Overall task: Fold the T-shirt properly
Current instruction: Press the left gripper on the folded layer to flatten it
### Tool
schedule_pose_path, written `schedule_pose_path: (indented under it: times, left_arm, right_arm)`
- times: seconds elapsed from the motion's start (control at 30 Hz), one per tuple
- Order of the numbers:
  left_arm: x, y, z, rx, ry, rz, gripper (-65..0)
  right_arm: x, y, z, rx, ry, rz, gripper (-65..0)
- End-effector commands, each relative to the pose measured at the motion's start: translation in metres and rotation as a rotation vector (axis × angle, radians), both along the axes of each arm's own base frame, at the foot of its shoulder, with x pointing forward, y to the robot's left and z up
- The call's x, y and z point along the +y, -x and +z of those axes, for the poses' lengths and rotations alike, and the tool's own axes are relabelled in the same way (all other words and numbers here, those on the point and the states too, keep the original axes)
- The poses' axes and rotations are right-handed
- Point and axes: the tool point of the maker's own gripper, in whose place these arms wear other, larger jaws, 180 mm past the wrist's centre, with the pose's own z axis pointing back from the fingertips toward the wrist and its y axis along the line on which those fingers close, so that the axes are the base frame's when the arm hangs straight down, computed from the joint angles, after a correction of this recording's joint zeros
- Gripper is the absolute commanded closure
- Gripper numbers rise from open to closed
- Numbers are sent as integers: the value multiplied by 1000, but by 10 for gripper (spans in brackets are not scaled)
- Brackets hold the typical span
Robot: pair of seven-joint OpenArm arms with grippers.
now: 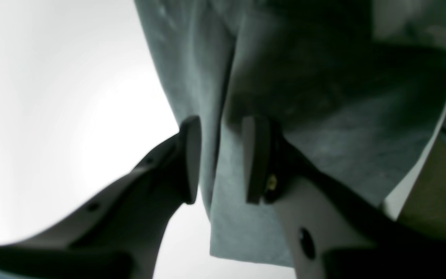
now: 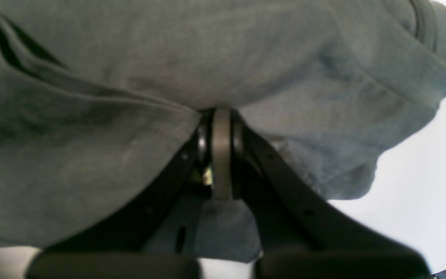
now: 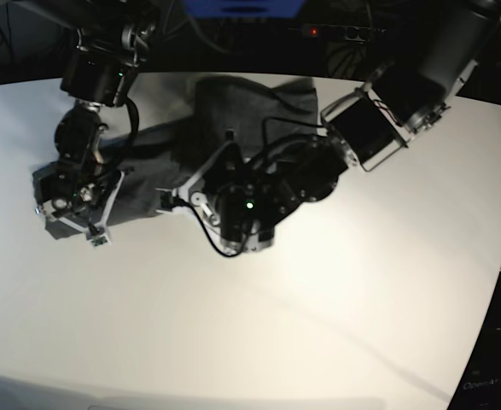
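Note:
The dark grey T-shirt (image 3: 233, 107) lies rumpled on the white table (image 3: 335, 307), stretching from the back middle to the left. In the right wrist view my right gripper (image 2: 222, 113) is shut on a fold of the T-shirt (image 2: 130, 58), and both fingers show uncovered in front of the cloth. In the base view that right gripper (image 3: 75, 213) sits at the shirt's left end. My left gripper (image 1: 223, 121) stands open over the T-shirt (image 1: 323, 97), its fingers (image 1: 190, 159) apart, with a cloth edge running through the gap. In the base view the left gripper (image 3: 177, 192) is at the shirt's front edge.
The left arm (image 3: 387, 111) reaches in from the back right and the right arm (image 3: 96, 77) from the back left. Cables hang around the left wrist (image 3: 246, 213). White tabletop spreads to the front and right. The table's edge (image 3: 498, 273) curves at the right.

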Motion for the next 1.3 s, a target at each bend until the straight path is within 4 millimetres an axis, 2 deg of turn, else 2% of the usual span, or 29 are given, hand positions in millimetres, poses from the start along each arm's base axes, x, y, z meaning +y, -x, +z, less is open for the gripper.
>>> schedule_pose_path:
  times: [0.0, 0.23, 0.37, 0.57, 1.27]
  left_arm:
    - [-8, -9, 13, -31, 24, -4, -182]
    - [-3, -10, 11, -31, 1, 2, -182]
    - [5, -10, -2, -1, -36, 24, -182]
    - [1, -8, -15, 45, -13, 38, -182]
    - [-2, -10, -14, 43, 1, 38, -180]
  right_arm:
    - [20, 6, -11, 24, -65, 31, -3]
    - [24, 8, -12, 30, -62, 49, -3]
    - [27, 8, -13, 33, -64, 57, -3]
    - [28, 8, -13, 33, -65, 57, -3]
    - [33, 5, -12, 30, -64, 79, -3]
